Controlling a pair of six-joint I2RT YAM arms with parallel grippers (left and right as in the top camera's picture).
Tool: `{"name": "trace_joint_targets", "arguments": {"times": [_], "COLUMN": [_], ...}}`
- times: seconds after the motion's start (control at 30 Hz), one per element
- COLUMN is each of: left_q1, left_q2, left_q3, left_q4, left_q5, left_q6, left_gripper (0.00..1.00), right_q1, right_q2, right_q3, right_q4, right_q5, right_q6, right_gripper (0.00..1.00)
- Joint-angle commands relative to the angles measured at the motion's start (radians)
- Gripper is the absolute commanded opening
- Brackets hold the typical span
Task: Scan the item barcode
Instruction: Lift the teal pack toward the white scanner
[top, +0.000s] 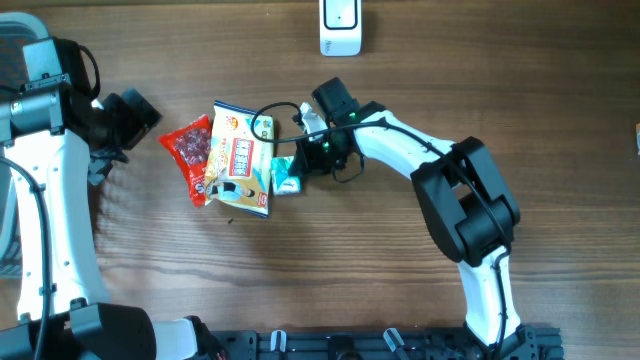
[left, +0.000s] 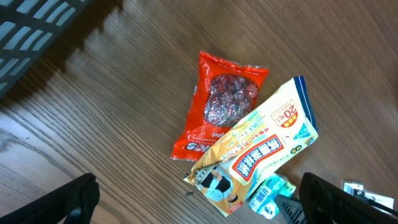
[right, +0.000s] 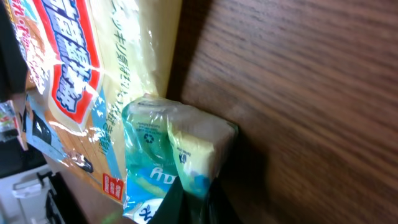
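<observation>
Item 1: teal pack, the small one, lying on the wooden table against the right edge of the yellow snack bag. My right wrist view shows it touching that bag's clear film.

Item 2: right gripper, reaching in from the right. Its dark fingers are drawn together and pinch the near edge of the teal pack. I read the claw as closed on it.

Item 3: left gripper, at the left side of the table, well apart from the packs. Its two fingers sit at opposite corners of my left wrist view, spread wide and holding nothing.

Item 4: red packet, left of the yellow snack bag, with its right edge tucked under that bag.

Item 5: white device, at the far edge of the table, well apart from the packs.
</observation>
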Motion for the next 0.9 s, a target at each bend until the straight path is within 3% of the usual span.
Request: {"name": "trace_joint_targets", "arguments": {"times": [0.0,0.13,0.4,0.5,0.87], "left_q1": [0.003,0.003,0.003,0.003,0.003], "left_q2": [0.002,0.002,0.002,0.002,0.002], "left_q3": [0.001,0.001,0.001,0.001,0.001], "left_q4": [0.0,0.0,0.0,0.0,0.0], "left_q5": [0.008,0.008,0.008,0.008,0.008], "left_q6": [-0.009,-0.009,-0.009,-0.009,-0.009], "left_gripper": [1.0,1.0,1.0,1.0,1.0], "right_q1": [-0.073,-0.221,-0.466,-0.519,-0.519], "right_q2": [-0.005,-0.016,-0.016,-0.016,-0.017], "right_q3": [0.03,0.029,0.026,0.026,0.026], "right_q4": [-0.07,-0.045,0.074,0.139,0.186], "right_q5": [-0.054,-0.494,-0.938,-0.968,-0.969], "right_q6": [-0.008,-0.128,-0.145,-0.067,-0.213], "right_gripper": [0.04,0.04,0.04,0.04,0.04]}}
